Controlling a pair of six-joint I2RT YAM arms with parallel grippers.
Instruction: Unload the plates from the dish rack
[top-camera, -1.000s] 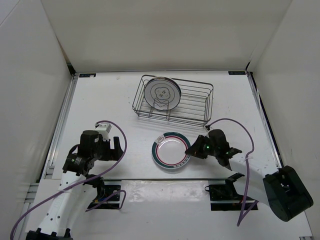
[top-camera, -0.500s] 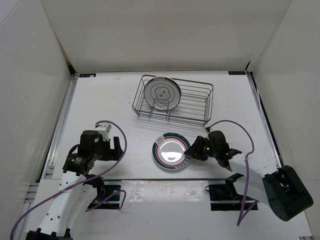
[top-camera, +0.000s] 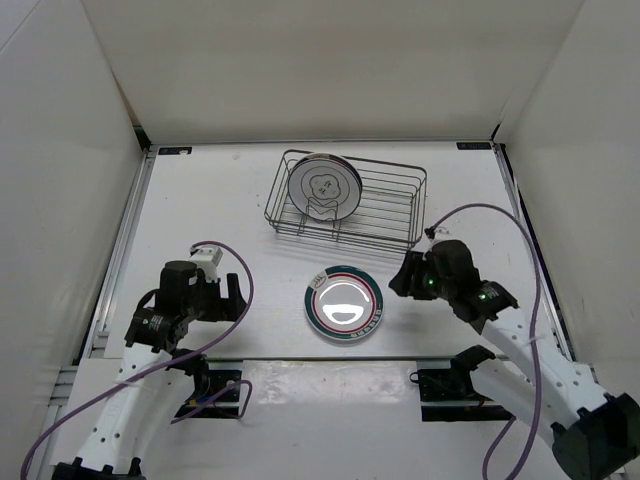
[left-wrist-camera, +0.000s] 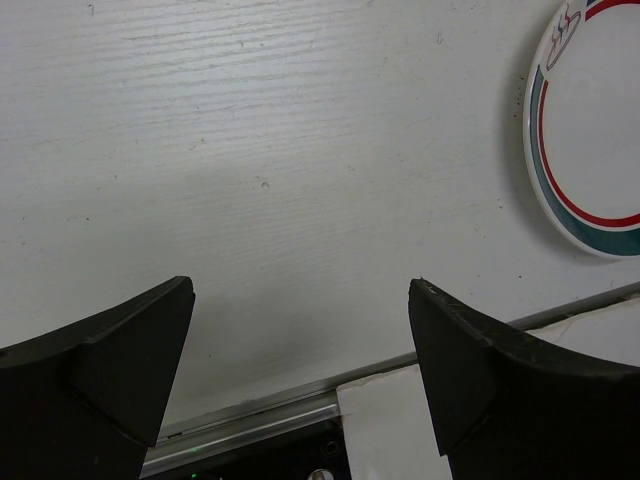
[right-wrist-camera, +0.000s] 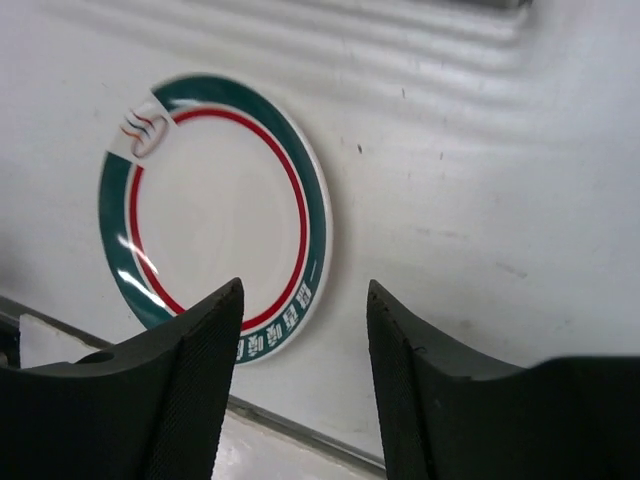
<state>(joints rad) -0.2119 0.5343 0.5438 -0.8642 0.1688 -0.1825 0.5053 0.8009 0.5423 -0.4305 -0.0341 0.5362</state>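
A green-and-red rimmed plate (top-camera: 344, 304) lies flat on the table in front of the dish rack (top-camera: 390, 205); it also shows in the right wrist view (right-wrist-camera: 215, 210) and at the right edge of the left wrist view (left-wrist-camera: 590, 130). A plain plate with a flower outline (top-camera: 323, 186) stands upright in the rack's left end, with another plate's edge just behind it. My right gripper (top-camera: 400, 280) is open and empty, just right of the flat plate and apart from it (right-wrist-camera: 300, 330). My left gripper (top-camera: 236, 298) is open and empty, left of the plate (left-wrist-camera: 300, 350).
A metal rail (top-camera: 330, 357) runs along the table's near edge, seen under both grippers (left-wrist-camera: 260, 415). White walls enclose the table on three sides. Purple cables loop off both arms.
The plate went from tilted in my right gripper to lying flat on the table. My right gripper let go of it and drew back to the right and up. The left arm has not moved.
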